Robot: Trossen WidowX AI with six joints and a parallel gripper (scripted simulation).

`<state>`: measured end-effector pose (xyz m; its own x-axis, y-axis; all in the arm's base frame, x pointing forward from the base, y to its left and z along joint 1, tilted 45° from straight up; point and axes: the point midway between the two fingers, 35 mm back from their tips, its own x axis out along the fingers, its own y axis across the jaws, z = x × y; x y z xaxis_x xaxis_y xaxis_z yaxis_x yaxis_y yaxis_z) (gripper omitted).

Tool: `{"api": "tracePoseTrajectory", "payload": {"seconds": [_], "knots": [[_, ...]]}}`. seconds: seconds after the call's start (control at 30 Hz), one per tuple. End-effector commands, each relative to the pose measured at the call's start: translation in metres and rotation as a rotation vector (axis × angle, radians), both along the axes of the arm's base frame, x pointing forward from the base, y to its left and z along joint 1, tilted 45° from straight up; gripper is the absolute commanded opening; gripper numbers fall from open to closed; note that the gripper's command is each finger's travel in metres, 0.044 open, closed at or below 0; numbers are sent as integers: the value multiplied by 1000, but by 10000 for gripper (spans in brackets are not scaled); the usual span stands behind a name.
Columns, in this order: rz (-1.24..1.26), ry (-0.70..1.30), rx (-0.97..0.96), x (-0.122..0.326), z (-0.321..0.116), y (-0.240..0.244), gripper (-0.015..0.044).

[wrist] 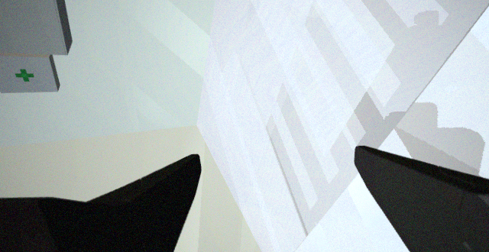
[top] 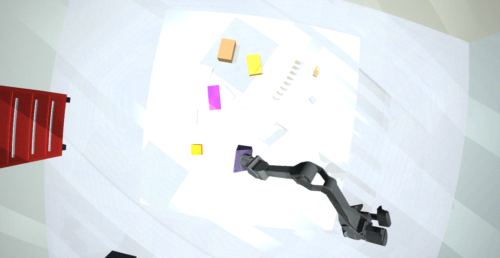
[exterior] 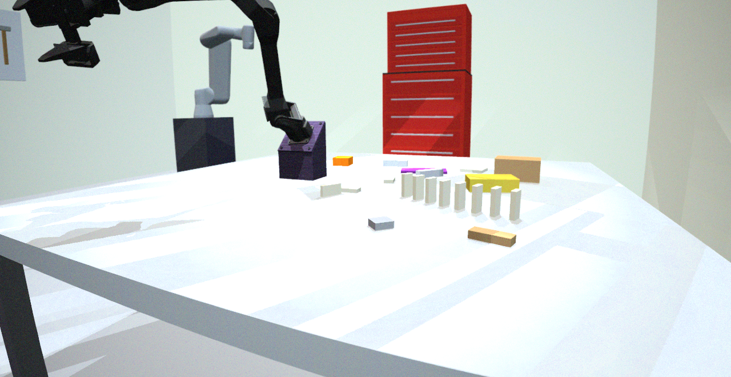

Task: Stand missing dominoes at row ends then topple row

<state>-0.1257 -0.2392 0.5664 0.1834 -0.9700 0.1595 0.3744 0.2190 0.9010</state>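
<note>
- Exterior view: eight cream dominoes (top: 289, 77) (exterior: 460, 196) stand upright in an evenly spaced row, running from its far left end to its near right end. None has fallen.
- Left of the row, a cream piece (top: 280, 127) (exterior: 330, 190) rests on its long edge, with a flat cream piece (exterior: 350, 189) just beside it. Another small cream piece (exterior: 389, 180) lies flat farther back. These look like the likeliest missing dominoes; which ones truly belong, and how many go at each end, I cannot tell.
- The gripper (top: 370, 206) (exterior: 28, 34) (wrist: 275, 158) is wide open with nothing between its fingers, raised well apart from the row on the scene's left.
- Placement appears to be all ahead: no upright domino is set apart from the even run, though whether any was added to it cannot be judged here.
- Left to do: pick up each missing domino, turn it upright, match the spacing and facing at the row's end, and release it cleanly.
- Only then comes the gentle push on one end domino. A brush while placing could topple everything early.
- Near right, the wooden block (top: 316, 71) (exterior: 491, 236) lies close to that end, so the approach there needs care.
</note>
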Motion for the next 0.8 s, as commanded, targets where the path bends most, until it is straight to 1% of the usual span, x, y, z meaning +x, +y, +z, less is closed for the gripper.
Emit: {"api": "tracePoseTrajectory", "payload": {"seconds": [0.0,0.03,0.17,0.33,0.57,0.77], "knots": [[2,-2,0,0,-1,-2,426],[8,-9,1,1,-3,-6,440],[48,-56,26,14,-26,-42,440],[96,-86,104,45,-64,-88,440],[166,-38,279,114,-134,-135,440],[241,127,462,188,-209,-150,440]]}}
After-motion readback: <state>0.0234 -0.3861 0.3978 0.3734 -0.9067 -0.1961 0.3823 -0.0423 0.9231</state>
